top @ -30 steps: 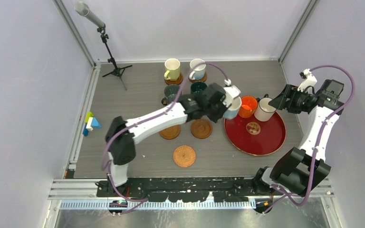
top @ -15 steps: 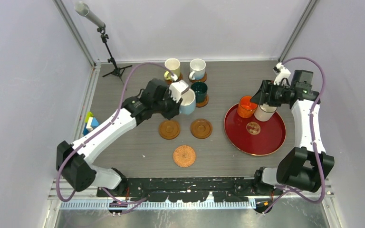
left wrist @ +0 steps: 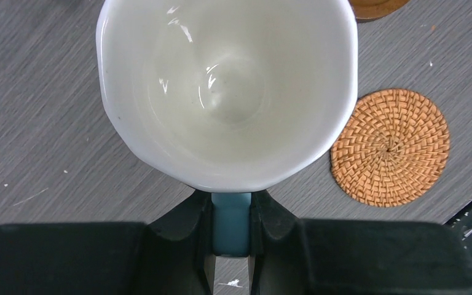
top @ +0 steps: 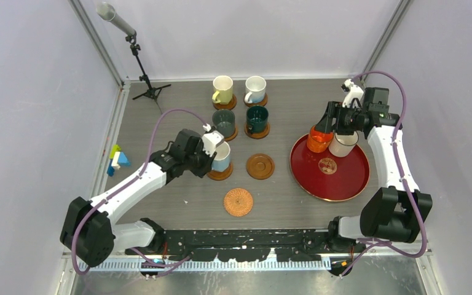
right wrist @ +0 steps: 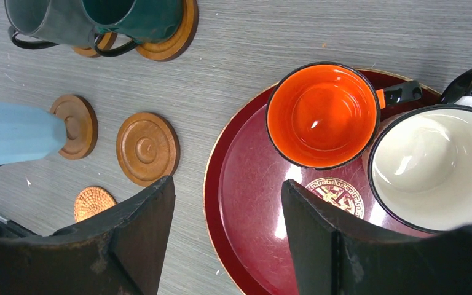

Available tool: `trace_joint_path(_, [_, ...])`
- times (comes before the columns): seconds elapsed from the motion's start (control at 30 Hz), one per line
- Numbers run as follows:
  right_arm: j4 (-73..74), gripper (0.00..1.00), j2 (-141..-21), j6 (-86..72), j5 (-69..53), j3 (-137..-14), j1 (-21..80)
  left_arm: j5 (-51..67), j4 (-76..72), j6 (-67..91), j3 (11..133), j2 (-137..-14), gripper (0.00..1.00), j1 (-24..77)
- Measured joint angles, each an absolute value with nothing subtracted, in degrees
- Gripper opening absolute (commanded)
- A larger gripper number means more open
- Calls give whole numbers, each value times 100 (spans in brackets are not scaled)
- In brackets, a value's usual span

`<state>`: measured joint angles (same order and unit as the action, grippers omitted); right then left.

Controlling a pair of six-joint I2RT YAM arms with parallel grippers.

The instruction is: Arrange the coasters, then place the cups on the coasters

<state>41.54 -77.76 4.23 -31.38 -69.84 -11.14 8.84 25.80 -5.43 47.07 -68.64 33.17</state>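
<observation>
The white-and-light-blue cup hangs upright at the left of the table's middle, directly above a brown wooden coaster. The left gripper holds it, jaws clamped on the cup's blue handle. Whether the base already touches the coaster cannot be told.

This step looks like the set-down. It would go best by lowering the cup straight, keeping it level and centring the base inside the coaster's raised rim. The jaws should part only once the cup rests. The gripper should then draw back along the handle's line, so the cup does not drag off centre.

Just to the right lies a second wooden coaster, bare. Nearer the arms lies a woven coaster, also bare.

Further right a red tray holds an orange cup and a cream cup, close together. The right gripper hovers above the tray's left edge, jaws wide apart and holding nothing. The orange cup's dark handle points toward the cream cup, so gripping it leaves little room.
</observation>
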Motion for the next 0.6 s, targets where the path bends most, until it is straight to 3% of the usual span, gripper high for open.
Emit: trace_joint_path(0.6, [4071,69,-7776,368,-2941,-6969,-1017,989,1811,-668,4086,-6825,0,3142])
